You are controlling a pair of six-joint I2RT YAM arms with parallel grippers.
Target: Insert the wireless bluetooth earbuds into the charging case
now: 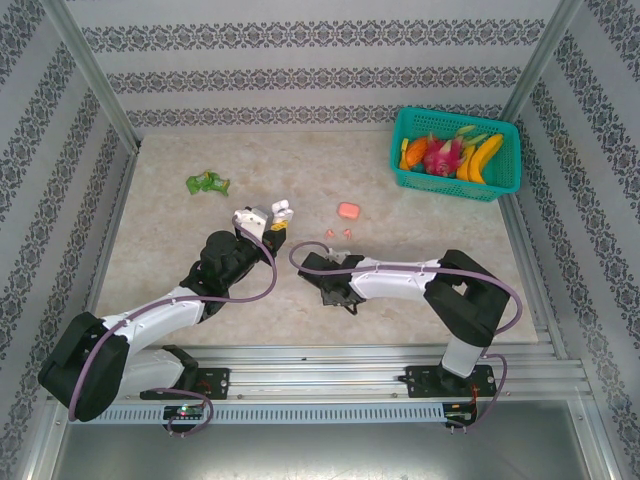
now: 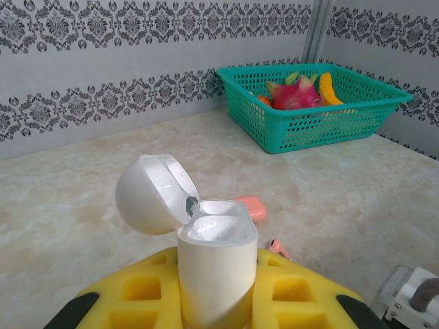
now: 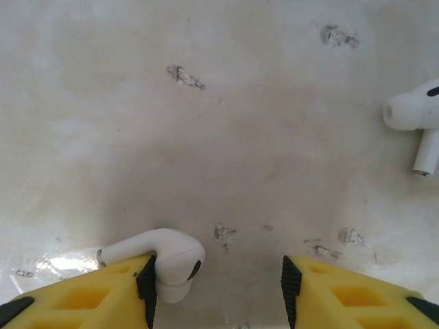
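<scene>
My left gripper (image 2: pixel 216 305) is shut on the white charging case (image 2: pixel 216 271), which stands upright between the yellow fingers with its lid (image 2: pixel 154 195) swung open and both wells empty. In the top view this case (image 1: pixel 280 212) sits left of centre. My right gripper (image 3: pixel 216 295) points down at the table, open. One white earbud (image 3: pixel 168 264) lies against its left finger (image 3: pixel 116 291), with nothing touching the right finger. A second white earbud (image 3: pixel 415 116) lies off to the right. Two pink earbuds (image 1: pixel 338 234) lie on the table near the closed pink case (image 1: pixel 348 211).
A teal basket (image 1: pixel 505 165) of toy fruit stands at the back right. A green toy (image 1: pixel 207 183) lies at the back left. The right arm (image 1: pixel 400 278) stretches low across the middle of the table. Patterned walls enclose the table.
</scene>
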